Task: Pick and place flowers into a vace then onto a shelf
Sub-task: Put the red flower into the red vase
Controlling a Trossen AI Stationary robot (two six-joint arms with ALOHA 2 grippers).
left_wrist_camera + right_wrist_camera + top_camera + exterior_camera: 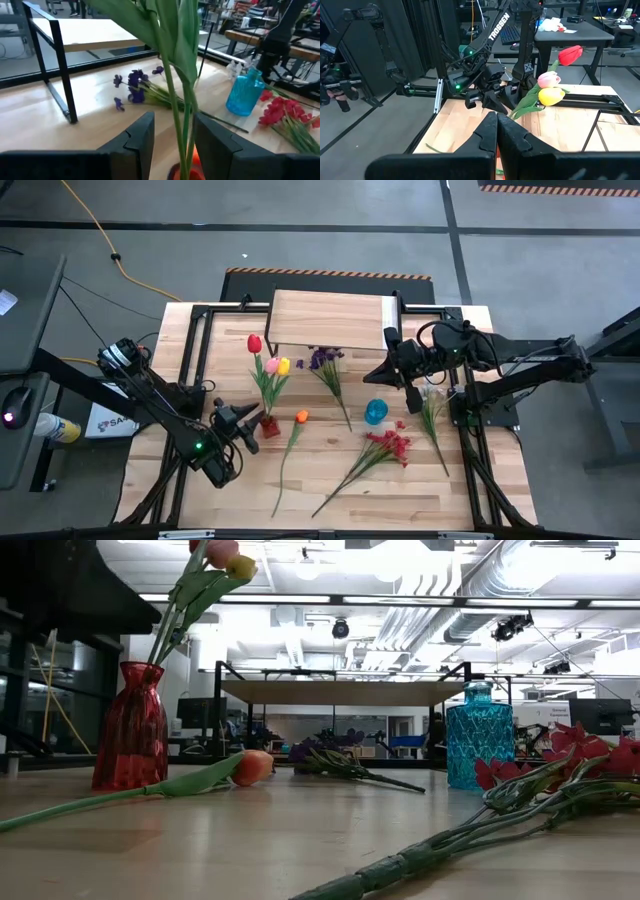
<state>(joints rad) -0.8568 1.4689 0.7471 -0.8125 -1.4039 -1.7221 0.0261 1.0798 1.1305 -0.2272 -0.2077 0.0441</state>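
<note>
I have the left gripper (250,430) down beside the ribbed red glass vase (131,726), its fingers (142,137) spread apart on either side of the green tulip stems (175,95) without pinching them; the red tulip (254,343), pink tulip (271,365) and yellow tulip (284,366) already stand in that vase. The right gripper (393,367) hangs near the low light-wood shelf on black metal legs (330,318), fingers (487,132) pressed together and holding nothing. Still lying flat on the plank tabletop (400,490) are the orange tulip (301,417), just beside the red vase, the purple blossom spray (322,361), the red blossom spray (390,444) and the white spray (433,402); a blue glass vase (375,412) stands empty between them. I judge the filling step is partly done, with the shelf placement not started. Next I would back the left arm off the stems carefully, so the vase does not tip, and go for the orange tulip by its stem.
</note>
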